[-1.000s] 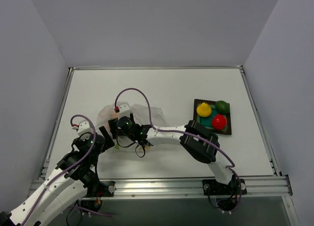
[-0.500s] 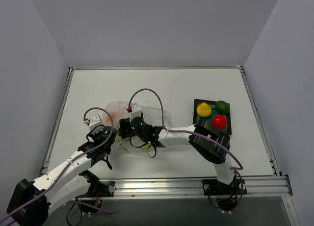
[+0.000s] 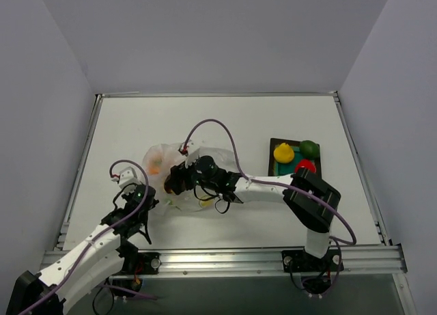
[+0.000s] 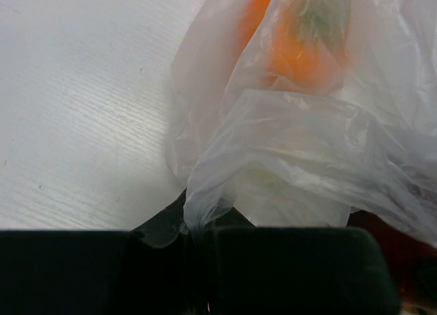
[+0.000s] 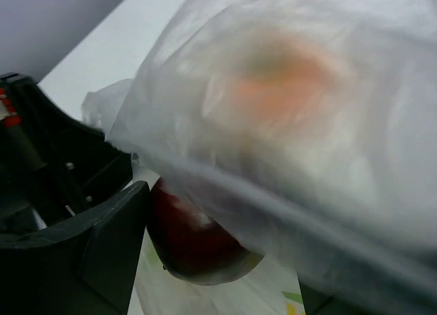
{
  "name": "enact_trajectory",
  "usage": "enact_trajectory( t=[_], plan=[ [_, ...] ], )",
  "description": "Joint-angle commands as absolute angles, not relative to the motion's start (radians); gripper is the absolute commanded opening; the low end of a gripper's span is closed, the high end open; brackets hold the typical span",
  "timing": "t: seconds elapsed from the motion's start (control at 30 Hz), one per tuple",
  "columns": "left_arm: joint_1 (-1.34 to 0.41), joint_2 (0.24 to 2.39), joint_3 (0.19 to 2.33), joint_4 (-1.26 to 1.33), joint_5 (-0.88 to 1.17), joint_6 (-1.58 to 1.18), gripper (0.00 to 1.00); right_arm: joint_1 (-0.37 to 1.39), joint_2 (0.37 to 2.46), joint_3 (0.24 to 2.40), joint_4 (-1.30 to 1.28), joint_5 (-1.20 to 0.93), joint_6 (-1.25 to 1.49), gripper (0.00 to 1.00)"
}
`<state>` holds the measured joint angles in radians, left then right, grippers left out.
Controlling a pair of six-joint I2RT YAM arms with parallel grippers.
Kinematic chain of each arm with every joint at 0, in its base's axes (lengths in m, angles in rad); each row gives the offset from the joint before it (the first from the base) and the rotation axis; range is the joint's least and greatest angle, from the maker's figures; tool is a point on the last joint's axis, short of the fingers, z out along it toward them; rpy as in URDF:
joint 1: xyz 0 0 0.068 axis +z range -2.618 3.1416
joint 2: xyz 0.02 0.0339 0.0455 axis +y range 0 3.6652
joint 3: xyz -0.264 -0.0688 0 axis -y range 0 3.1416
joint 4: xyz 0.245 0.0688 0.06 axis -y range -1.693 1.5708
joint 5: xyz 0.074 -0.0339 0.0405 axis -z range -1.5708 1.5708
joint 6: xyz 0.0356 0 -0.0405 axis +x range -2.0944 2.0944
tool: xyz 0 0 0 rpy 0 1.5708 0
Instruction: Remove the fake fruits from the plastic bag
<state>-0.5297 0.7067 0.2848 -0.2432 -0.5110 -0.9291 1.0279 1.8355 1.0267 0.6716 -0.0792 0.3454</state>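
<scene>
Centrally, bag (image 3: 160, 153); white table (image 3: 273, 117), grey walls (image 3: 218, 35).

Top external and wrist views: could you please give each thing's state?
plastic bag, crumpled, one edge pinched.
left gripper, shut on the plastic bag.
right gripper, against the maroon fruit, grip unclear.
orange fruit, inside the bag.
maroon fruit, partly under the bag.
tray, holds yellow fruit, green fruit, red fruit.

The left arm (image 3: 82, 250) and right arm (image 3: 266, 187) are built of white tubular links joined by bulky black joint housings. A thin purple cable (image 3: 217, 121) loops over each wrist into a small red plug (image 3: 183, 149). The left gripper (image 4: 201, 236) and right gripper (image 5: 222, 250) have matte black, blocky fingers.
</scene>
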Motion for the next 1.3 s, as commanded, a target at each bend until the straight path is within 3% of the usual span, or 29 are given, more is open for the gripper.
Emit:
enact_trajectory(
  t=[0.0,0.23,0.67,0.77,0.9,1.03,1.27],
  plan=[
    [-0.525,0.632,0.331,-0.213,-0.506,-0.907,0.02,1.042,1.758,1.048,0.759,-0.229,0.284,0.17],
    [-0.526,0.515,0.368,-0.247,-0.531,-0.876,0.02,1.057,1.652,1.002,0.815,-0.204,0.262,0.17],
    [-0.525,0.522,0.351,-0.195,-0.519,-0.848,0.02,1.017,1.324,0.818,1.031,-0.092,0.307,0.15],
    [-0.525,0.497,0.36,-0.193,-0.509,-0.824,0.02,0.96,1.178,0.752,0.926,0.013,0.299,0.14],
    [-0.525,0.485,0.364,-0.169,-0.463,-0.767,0.02,0.856,1.02,0.687,0.668,0.41,0.325,0.14],
    [-0.525,0.479,0.357,-0.166,-0.443,-0.746,0.02,0.74,0.948,0.631,0.382,0.651,0.463,0.14],
    [-0.525,0.483,0.336,-0.13,-0.417,-0.704,0.02,0.566,1.024,0.549,0.285,0.686,0.515,0.14]
  ],
)
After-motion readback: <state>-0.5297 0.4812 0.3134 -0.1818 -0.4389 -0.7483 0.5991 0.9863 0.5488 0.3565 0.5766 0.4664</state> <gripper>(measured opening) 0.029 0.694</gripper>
